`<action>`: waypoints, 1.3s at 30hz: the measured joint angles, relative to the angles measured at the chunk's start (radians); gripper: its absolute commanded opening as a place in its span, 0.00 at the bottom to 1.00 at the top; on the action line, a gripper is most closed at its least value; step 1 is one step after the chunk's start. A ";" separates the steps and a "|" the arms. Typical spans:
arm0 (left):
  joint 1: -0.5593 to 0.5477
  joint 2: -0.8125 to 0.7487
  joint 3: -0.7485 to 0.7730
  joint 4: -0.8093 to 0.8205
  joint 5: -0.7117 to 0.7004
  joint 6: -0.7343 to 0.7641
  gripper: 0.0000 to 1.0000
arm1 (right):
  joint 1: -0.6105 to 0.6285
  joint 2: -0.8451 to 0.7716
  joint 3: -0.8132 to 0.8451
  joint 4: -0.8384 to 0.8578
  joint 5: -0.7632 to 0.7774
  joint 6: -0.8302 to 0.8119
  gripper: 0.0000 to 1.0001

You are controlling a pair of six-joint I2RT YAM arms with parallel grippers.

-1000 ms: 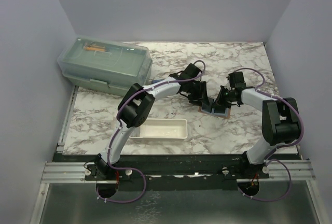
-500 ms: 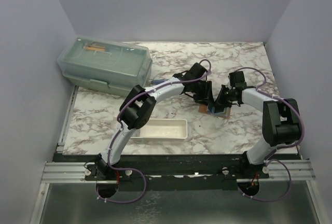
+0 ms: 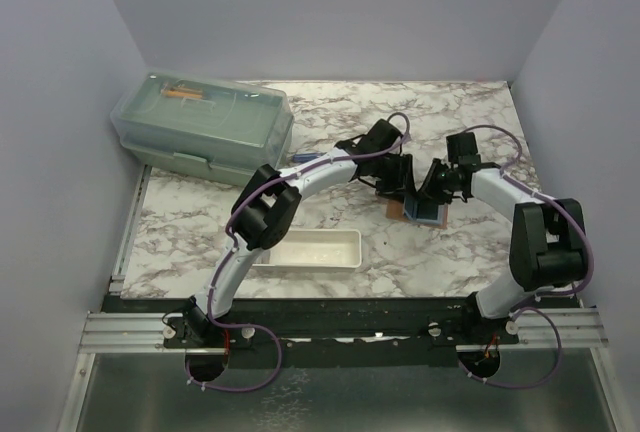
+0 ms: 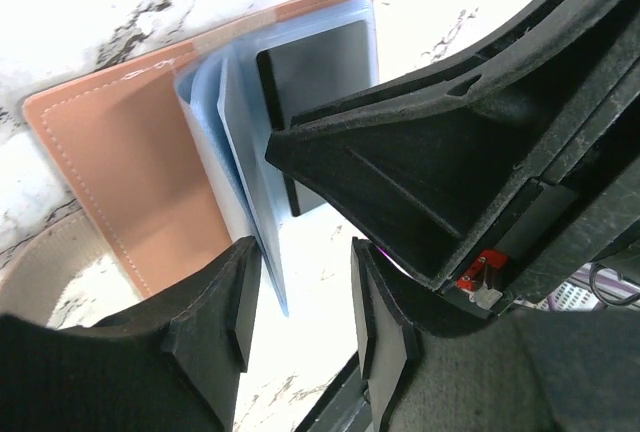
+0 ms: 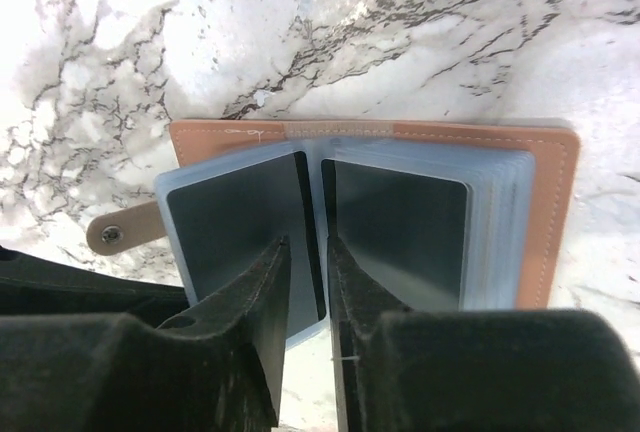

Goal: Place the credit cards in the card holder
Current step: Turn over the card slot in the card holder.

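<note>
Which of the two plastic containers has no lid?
The white rectangular tray near the front edge; the pale green box at back left has a translucent lid on.

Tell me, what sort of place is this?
Probably a robot test cell in a lab: two robot arms bolted to a rail, plain walls boxing in a marble-patterned table, and props like a card holder.

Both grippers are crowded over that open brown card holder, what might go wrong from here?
1. The left gripper and right gripper sit very close over the tan leather card holder; a move by either might knock the other.
2. The left jaws straddle a translucent blue sleeve edge; pulling it might drag the loose holder across the marble table.
3. The right jaws stand slightly apart around a sleeve holding a dark grey credit card; that page might flop.
</note>
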 measured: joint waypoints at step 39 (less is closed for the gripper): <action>-0.027 0.065 0.083 0.019 0.034 -0.023 0.50 | -0.166 -0.061 -0.027 0.064 -0.256 -0.020 0.14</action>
